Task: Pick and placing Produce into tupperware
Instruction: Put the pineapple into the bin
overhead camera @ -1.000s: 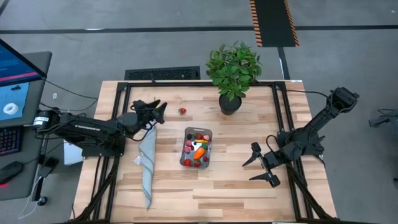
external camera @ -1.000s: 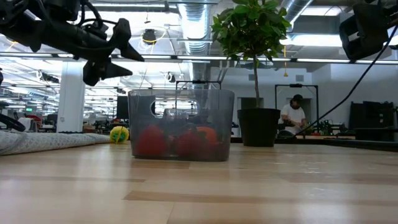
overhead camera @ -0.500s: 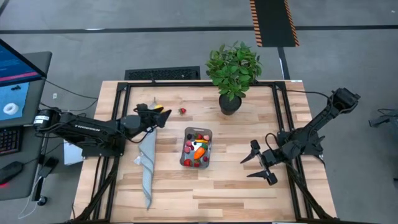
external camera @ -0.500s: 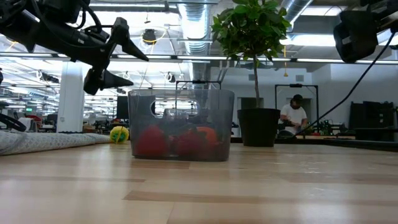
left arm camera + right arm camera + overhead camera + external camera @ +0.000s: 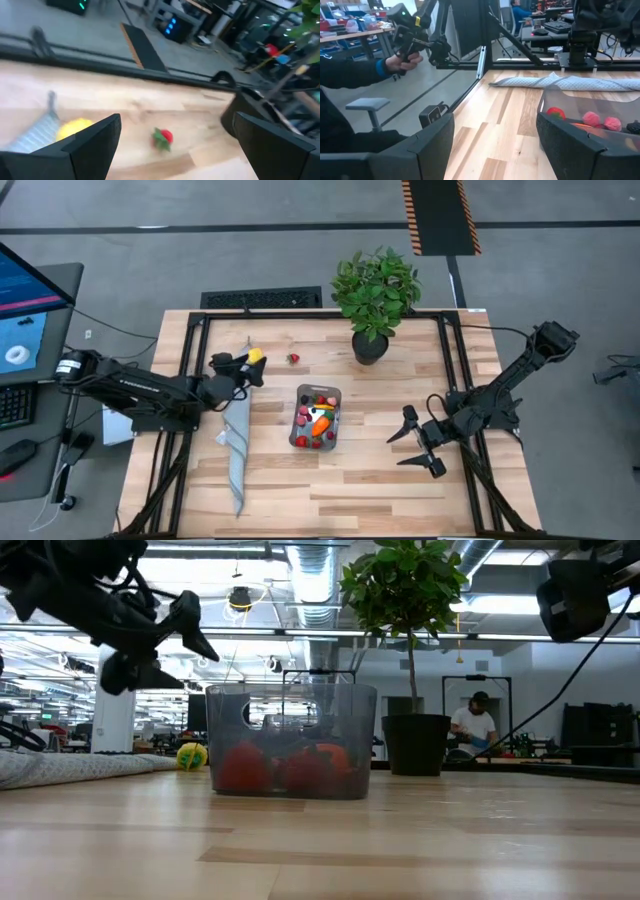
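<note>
Jaws of the left gripper (image 5: 243, 364), wide open, are pulling back toward the yellow piece (image 5: 255, 355) near the surface's far edge, while the tupperware (image 5: 316, 418) is sitting mid-surface, mostly filled.

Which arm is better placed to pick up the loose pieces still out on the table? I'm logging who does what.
Left, probably. The left gripper hangs open beside the yellow piece, with the red berry just beyond. The right gripper waits open on the far side of the tupperware.
</note>
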